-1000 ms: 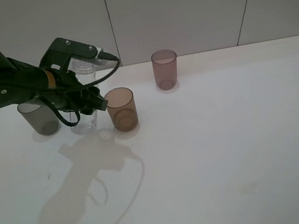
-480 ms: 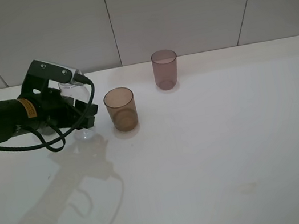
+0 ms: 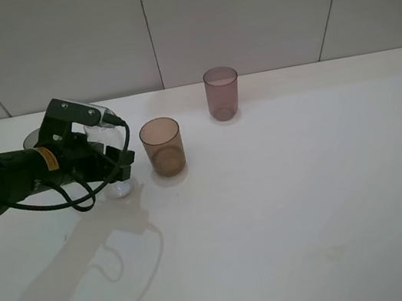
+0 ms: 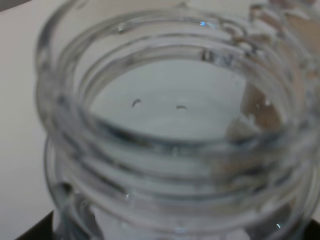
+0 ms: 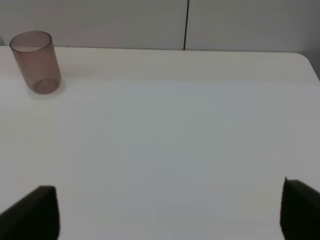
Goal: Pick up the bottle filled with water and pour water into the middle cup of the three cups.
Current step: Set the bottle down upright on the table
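Observation:
The clear bottle (image 3: 119,182) is upright at the table's left, just left of the amber-brown middle cup (image 3: 162,147). My left gripper (image 3: 112,161) is shut around the bottle's upper body. I cannot tell whether its base touches the table. In the left wrist view the bottle's ribbed open neck (image 4: 165,125) fills the frame. The smoky grey cup (image 3: 31,139) is mostly hidden behind my left arm. The mauve-purple cup (image 3: 222,93) stands at the back and also shows in the right wrist view (image 5: 35,62). My right gripper (image 5: 170,210) is open and empty over bare table.
The white table (image 3: 307,178) ends at a tiled wall (image 3: 239,11) at the back. My left arm and its black cable (image 3: 77,199) lie over the table's left part. The arm's shadow falls toward the front left.
My left arm has come down and shifted slightly left with the bottle. The grey cup is now mostly hidden. The amber and mauve cups have not moved.

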`<state>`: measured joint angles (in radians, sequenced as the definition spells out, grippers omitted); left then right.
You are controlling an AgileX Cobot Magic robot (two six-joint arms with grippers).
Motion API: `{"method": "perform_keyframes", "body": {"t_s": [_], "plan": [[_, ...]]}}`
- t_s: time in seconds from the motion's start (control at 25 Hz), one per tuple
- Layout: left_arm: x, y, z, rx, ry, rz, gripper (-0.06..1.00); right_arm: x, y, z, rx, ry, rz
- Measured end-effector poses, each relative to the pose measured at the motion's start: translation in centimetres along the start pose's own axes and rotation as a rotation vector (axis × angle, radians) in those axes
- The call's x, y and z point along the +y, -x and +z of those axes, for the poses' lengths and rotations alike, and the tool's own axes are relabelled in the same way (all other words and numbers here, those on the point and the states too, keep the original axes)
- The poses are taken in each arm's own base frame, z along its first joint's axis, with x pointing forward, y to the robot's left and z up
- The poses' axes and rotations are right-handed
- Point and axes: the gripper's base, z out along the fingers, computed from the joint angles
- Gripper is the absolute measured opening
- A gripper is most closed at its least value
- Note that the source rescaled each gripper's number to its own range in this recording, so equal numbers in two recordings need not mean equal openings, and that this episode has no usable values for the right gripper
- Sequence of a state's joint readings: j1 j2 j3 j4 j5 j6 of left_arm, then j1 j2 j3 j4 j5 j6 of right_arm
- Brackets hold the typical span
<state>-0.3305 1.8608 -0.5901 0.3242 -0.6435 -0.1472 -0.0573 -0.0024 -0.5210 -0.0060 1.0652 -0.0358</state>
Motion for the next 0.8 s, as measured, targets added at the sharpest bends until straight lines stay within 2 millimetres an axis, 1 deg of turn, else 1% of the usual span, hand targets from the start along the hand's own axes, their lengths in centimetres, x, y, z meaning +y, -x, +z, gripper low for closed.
{"method": "perform_keyframes", "body": {"t_s": [0.28,0.32,0.4,0.44,0.48,0.52,0.56,0.8], "plan": [[-0.02,-0.11,0.0,0.003,-0.001,0.027,0.01,0.0,0.0,0.0,0.0,0.0,0.0],[-0.01,-0.17,-0.02,0.005,0.001,0.027,0.09,0.0,0.0,0.0,0.0,0.0,0.0],[-0.01,-0.3,-0.07,0.011,0.002,0.026,0.63,0.0,0.0,0.0,0.0,0.0,0.0],[-0.01,-0.32,-0.07,0.012,0.003,0.026,0.78,0.0,0.0,0.0,0.0,0.0,0.0],[-0.01,-0.34,-0.08,0.013,0.003,0.028,0.87,0.0,0.0,0.0,0.0,0.0,0.0],[-0.01,-0.34,-0.08,0.013,0.004,0.027,0.93,0.0,0.0,0.0,0.0,0.0,0.0],[-0.01,-0.34,-0.08,0.013,0.004,0.027,0.95,0.0,0.0,0.0,0.0,0.0,0.0],[-0.06,-0.09,-0.22,0.004,0.004,0.031,0.99,0.0,0.0,0.0,0.0,0.0,0.0]]}}
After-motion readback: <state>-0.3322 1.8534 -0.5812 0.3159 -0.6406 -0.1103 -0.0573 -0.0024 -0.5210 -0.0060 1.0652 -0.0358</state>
